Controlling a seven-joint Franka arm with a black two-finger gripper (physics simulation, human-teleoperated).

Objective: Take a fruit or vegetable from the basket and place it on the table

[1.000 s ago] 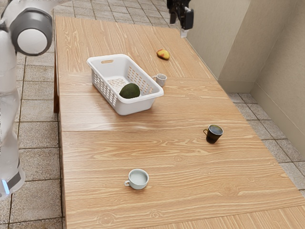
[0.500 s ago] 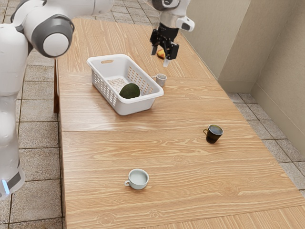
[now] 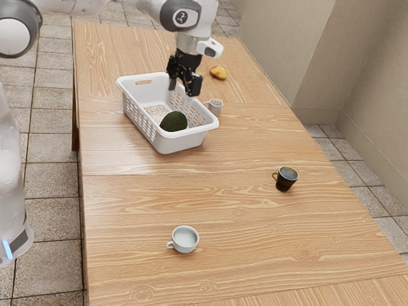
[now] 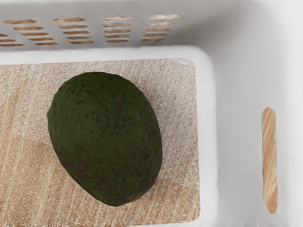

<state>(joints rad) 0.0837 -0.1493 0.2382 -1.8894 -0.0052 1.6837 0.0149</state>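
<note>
My gripper [image 3: 180, 93] hangs over the white basket [image 3: 186, 141] in the exterior view, its fingers apart and nothing between them. Inside the basket, at the end nearer that camera, lies a dark green avocado [image 3: 173, 121], lower than the gripper and not touched by it. The wrist view looks down on the whole avocado [image 4: 105, 137], resting on the basket's floor close to the end wall [image 4: 241, 118] with the handle slot.
On the table [image 3: 127, 217], a small whitish cup [image 3: 216, 107] stands close beside the basket and a yellow-red fruit [image 3: 218, 72] lies farther back. A dark mug [image 3: 285, 179] and a pale cup [image 3: 185, 239] stand nearer the exterior camera.
From the exterior view's upper right, my gripper has come down and leftward, past the yellow-red fruit, to above the basket. The avocado, basket and cups have stayed where they were.
</note>
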